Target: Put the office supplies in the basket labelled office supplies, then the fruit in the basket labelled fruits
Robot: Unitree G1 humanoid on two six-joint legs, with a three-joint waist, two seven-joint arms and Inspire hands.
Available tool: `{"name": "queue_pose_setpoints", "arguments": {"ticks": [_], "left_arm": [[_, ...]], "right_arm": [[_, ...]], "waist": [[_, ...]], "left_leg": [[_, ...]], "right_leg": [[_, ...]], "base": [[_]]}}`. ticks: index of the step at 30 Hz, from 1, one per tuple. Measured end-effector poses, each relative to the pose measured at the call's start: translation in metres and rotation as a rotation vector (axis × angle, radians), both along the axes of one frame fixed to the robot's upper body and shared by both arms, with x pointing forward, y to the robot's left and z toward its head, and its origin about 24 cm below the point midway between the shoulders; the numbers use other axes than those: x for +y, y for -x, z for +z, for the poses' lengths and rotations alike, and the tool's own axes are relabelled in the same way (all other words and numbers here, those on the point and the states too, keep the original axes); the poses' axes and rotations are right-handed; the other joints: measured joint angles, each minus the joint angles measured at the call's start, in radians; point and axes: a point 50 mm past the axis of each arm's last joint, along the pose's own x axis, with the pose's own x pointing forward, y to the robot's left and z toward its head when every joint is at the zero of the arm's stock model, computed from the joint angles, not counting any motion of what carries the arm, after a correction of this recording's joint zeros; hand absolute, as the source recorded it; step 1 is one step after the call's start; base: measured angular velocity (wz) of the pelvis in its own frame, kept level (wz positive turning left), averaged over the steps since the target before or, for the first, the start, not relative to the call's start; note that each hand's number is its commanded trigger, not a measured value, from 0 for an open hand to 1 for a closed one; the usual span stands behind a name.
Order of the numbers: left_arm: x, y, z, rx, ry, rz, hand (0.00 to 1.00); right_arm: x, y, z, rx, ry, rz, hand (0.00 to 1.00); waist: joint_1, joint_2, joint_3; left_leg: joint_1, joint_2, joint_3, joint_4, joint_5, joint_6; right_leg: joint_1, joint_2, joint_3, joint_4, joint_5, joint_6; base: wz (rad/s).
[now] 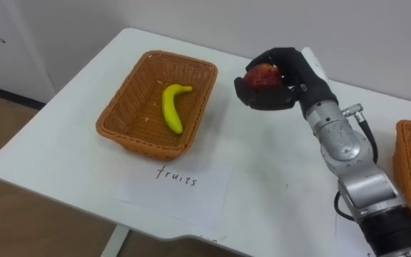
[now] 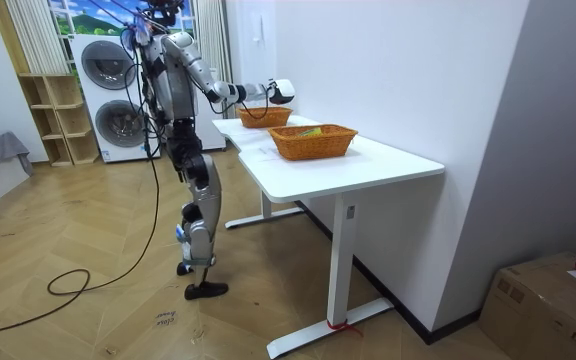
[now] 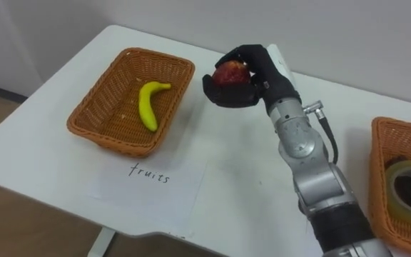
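My right hand (image 1: 277,82) (image 3: 252,75) is held above the white table (image 1: 262,171), its fingers curled round a red apple (image 1: 262,75) (image 3: 229,73). It hovers just right of the fruit basket (image 1: 138,125) (image 3: 95,125), a wicker basket with a yellow banana (image 1: 172,107) (image 3: 147,104) lying in it. A paper label (image 1: 177,187) lies in front of that basket. At the right edge stands a second wicker basket (image 3: 384,178) holding a roll of tape (image 3: 409,189). In the room view the robot stands at the table's long side with the right hand (image 2: 280,92) stretched out over the table.
The table's front edge (image 1: 84,207) runs close below the label, with wooden floor beyond. A white wall rises behind the table. Washing machines (image 2: 108,95) and a shelf stand behind the robot; a cardboard box (image 2: 543,300) sits on the floor.
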Motion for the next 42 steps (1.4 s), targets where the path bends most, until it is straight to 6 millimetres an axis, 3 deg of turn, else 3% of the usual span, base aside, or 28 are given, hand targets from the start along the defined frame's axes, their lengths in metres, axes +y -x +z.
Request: {"name": "queue_pose_setpoints", "arguments": {"ticks": [11,22,31,35,42], "left_arm": [[-0.001,0.000,0.000,0.006,-0.002,-0.017,0.00],[-0.001,0.001,0.000,0.007,-0.002,-0.012,0.00],[0.004,0.003,0.000,0.022,-0.004,0.003,0.00],[0.004,0.004,0.000,0.039,0.007,-0.019,0.00],[0.003,0.000,0.001,0.045,-0.001,-0.071,0.00]], "right_arm": [[0.004,0.000,0.012,-0.039,-0.009,0.014,1.00],[0.011,-0.001,0.021,-0.072,-0.006,0.042,1.00],[0.028,0.002,0.012,-0.039,0.014,0.103,1.00],[0.034,0.003,0.011,-0.029,-0.004,0.109,1.00],[0.034,0.002,0.008,-0.016,-0.003,0.102,1.00]], "waist": [[0.047,-0.003,-0.0020],[0.058,-0.010,-0.0026],[0.107,-0.026,0.0028],[0.133,-0.025,0.0036],[0.149,-0.020,0.0056]], "left_leg": [[0.001,0.000,0.000,-0.001,0.000,0.000],[-0.002,-0.001,-0.005,-0.001,0.000,0.000],[-0.001,-0.002,-0.025,-0.001,0.000,0.000],[-0.005,-0.003,-0.033,-0.001,0.000,0.000],[-0.016,-0.003,-0.046,0.002,0.000,0.000]], "right_leg": [[0.000,0.000,-0.006,-0.001,-0.001,0.001],[0.001,-0.001,-0.012,0.000,-0.001,0.002],[0.009,-0.002,-0.033,-0.002,-0.002,0.003],[0.010,-0.003,-0.037,-0.003,-0.002,0.003],[0.006,-0.003,-0.056,-0.003,-0.002,0.004]], "base": [[0.00],[0.00],[0.06],[0.07],[0.06]]}}
